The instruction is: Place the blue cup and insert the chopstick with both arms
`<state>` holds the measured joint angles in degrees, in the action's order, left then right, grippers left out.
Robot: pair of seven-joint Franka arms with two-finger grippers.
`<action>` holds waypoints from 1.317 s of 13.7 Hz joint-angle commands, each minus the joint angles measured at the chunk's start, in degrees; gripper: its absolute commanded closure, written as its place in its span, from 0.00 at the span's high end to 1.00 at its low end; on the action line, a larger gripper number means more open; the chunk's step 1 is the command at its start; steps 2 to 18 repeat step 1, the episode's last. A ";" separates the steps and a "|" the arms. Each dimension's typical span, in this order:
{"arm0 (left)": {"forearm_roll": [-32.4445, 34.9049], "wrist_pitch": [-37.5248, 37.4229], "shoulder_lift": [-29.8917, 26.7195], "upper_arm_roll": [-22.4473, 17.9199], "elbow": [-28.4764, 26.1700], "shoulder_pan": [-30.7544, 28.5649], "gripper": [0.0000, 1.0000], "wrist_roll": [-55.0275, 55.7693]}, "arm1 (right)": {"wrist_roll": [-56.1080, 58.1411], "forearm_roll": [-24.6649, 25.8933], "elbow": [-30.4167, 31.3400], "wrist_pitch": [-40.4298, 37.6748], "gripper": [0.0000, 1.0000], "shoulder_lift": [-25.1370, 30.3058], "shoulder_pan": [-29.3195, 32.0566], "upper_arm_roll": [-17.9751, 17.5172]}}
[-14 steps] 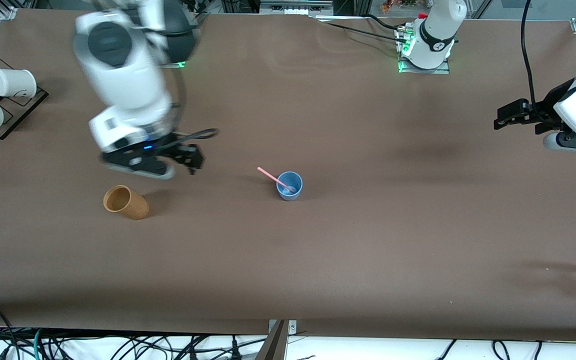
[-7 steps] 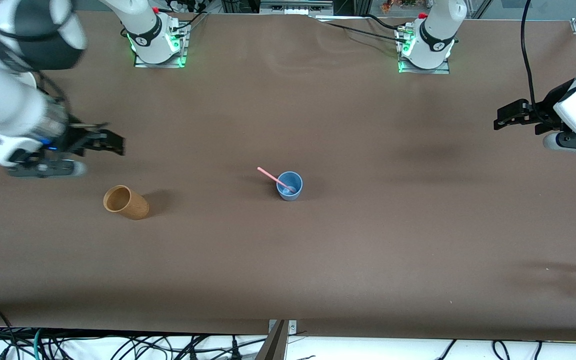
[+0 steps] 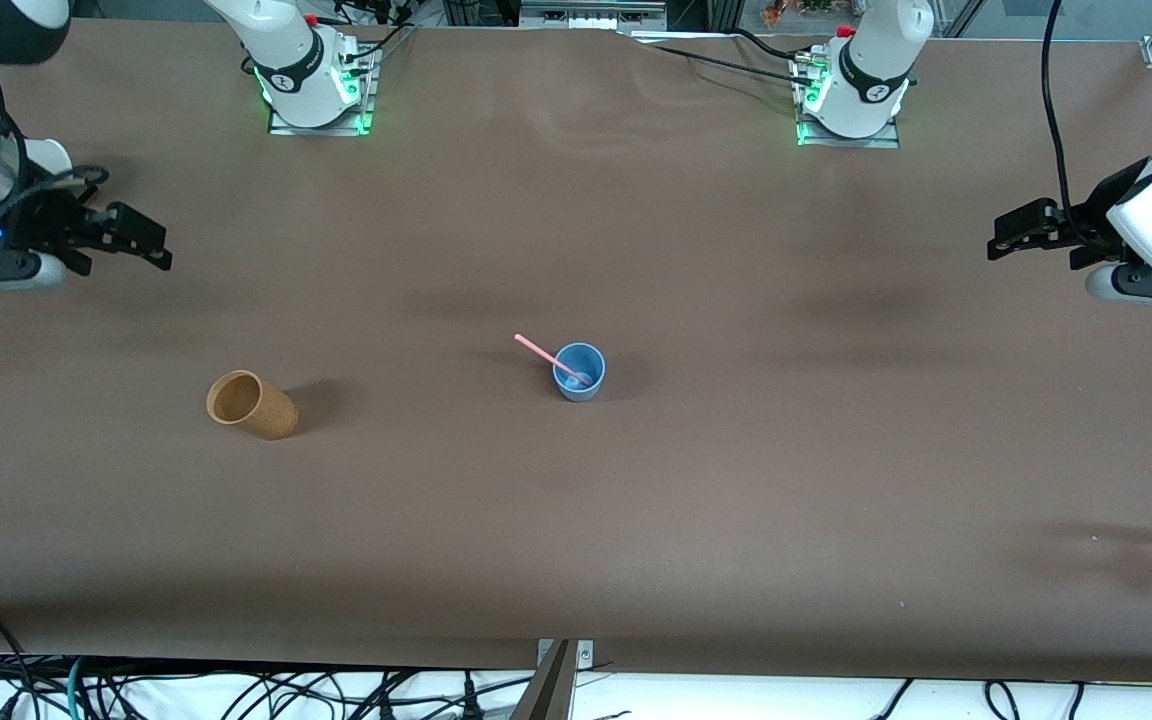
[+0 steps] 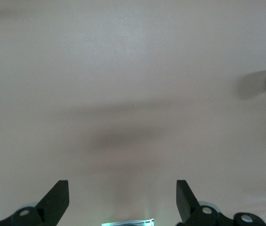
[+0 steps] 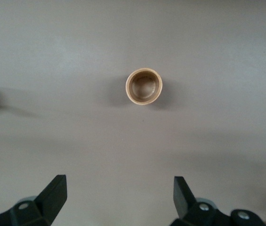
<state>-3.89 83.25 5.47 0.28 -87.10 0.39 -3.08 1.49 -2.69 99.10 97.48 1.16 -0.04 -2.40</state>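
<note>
The right gripper [image 3: 141, 240] hangs over the table's edge at the right arm's end, its forearm reaching in from off the frame, jaws spread wide and holding nothing. The left gripper [image 3: 1011, 232] hovers over the left arm's end of the table in a matching pose, fingers [image 4: 57, 200] wide apart and empty too.

The blue cup [image 3: 579, 371] stands upright near the middle of the brown table [image 3: 736, 480], with the pink chopstick [image 3: 546, 355] leaning in it, its free end tilted toward the right arm's end. A tan cup [image 3: 250, 404] stands toward the right arm's end (its round mouth shows plainly in the right wrist view [image 5: 144, 86]), well apart from the blue cup. Bare tabletop lies all around both cups. No readable writing shows on either.
</note>
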 commanded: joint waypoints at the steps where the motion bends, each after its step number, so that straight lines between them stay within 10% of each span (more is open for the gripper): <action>1: 1.43 0.42 -0.38 0.25 -0.18 -0.04 1.00 -1.22 | 0.27 -0.56 1.71 -0.62 1.00 1.57 1.27 -0.59; 18: 1.43 0.42 -0.38 0.25 -0.18 -0.04 1.00 -1.22 | 0.27 -0.56 1.71 -0.62 1.00 1.57 1.27 -0.59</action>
